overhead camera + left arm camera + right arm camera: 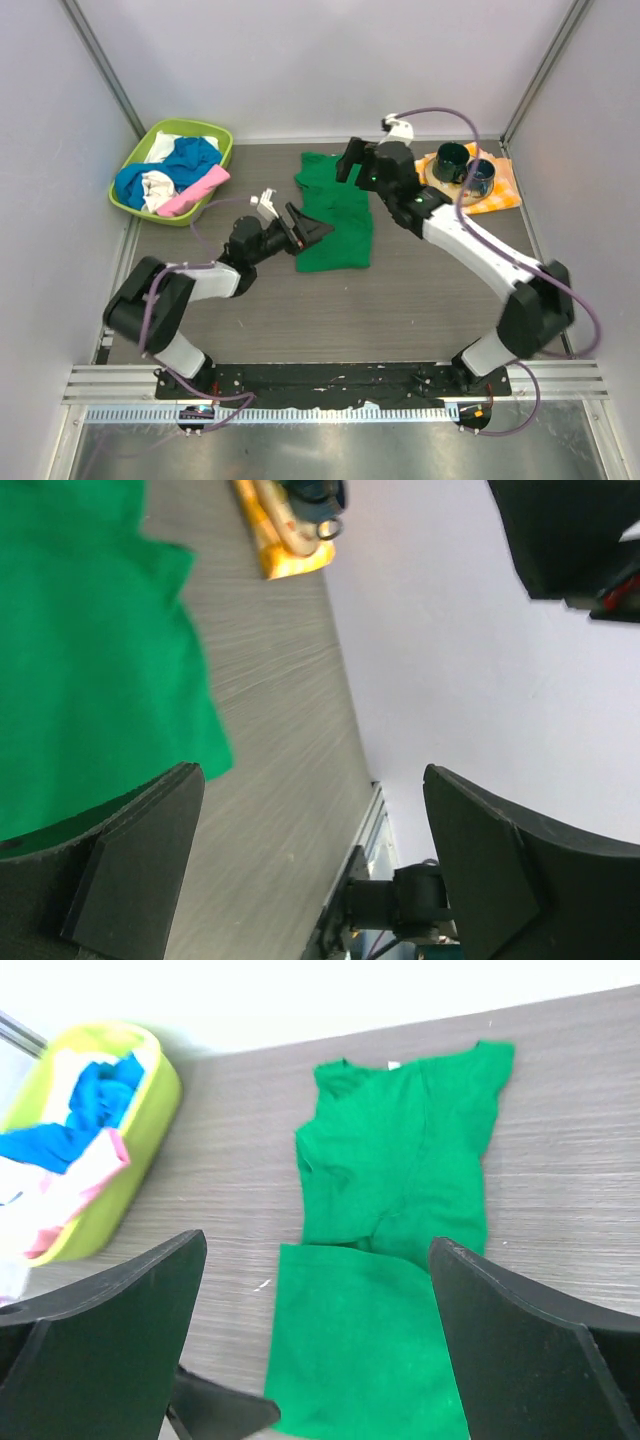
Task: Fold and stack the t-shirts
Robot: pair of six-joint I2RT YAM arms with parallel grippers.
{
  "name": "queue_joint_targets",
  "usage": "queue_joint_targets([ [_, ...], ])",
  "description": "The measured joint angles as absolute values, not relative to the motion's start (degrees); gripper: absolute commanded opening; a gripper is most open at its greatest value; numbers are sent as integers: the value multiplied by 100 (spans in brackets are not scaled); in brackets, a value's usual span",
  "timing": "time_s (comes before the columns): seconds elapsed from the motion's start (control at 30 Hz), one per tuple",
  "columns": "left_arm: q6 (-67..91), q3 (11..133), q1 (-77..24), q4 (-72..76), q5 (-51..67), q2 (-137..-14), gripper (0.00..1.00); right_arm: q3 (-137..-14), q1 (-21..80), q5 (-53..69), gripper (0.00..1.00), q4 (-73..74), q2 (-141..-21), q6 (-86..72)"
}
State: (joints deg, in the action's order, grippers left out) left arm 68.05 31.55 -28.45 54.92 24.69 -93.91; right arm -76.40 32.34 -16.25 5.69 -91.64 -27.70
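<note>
A green t-shirt [336, 214] lies on the table's middle, its lower part folded up over the body, with a small white tag at the far collar. It also shows in the right wrist view [395, 1250] and the left wrist view [85, 670]. My left gripper [312, 228] is open and empty at the shirt's left edge. My right gripper [347, 161] is open and empty above the shirt's far end. Blue, white and pink t-shirts [172, 177] lie heaped in the lime-green basket [205, 132].
An orange-and-white checkered cloth [501, 187] at the back right holds two dark mugs [452, 162]. Grey walls close the cell on three sides. A metal rail [330, 380] runs along the near edge.
</note>
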Motion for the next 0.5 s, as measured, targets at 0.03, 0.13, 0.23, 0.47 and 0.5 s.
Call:
queue_joint_targets([
  [0.03,6722,3271,-2842,5214,2471,-9124,96,-7524,3256,-1691,99,598,-8794,-2751],
  [0.13,6386,3780,-2845,3887,2364,-8263,96,-7046,3264,-1822,100,692,-7881,-2751],
  [0.23,5975,4213,-2845,2379,2043,-7640,96,-6471,3253,-1920,99,1017,-7332,-2786],
  [0.47,5323,4298,-2845,-187,1175,-7096,95,-5183,3251,-1881,96,1813,-7194,-3039],
  [0.5,5275,4259,-2842,-388,1105,-7091,95,-5019,3251,-1835,95,1903,-7153,-3083],
])
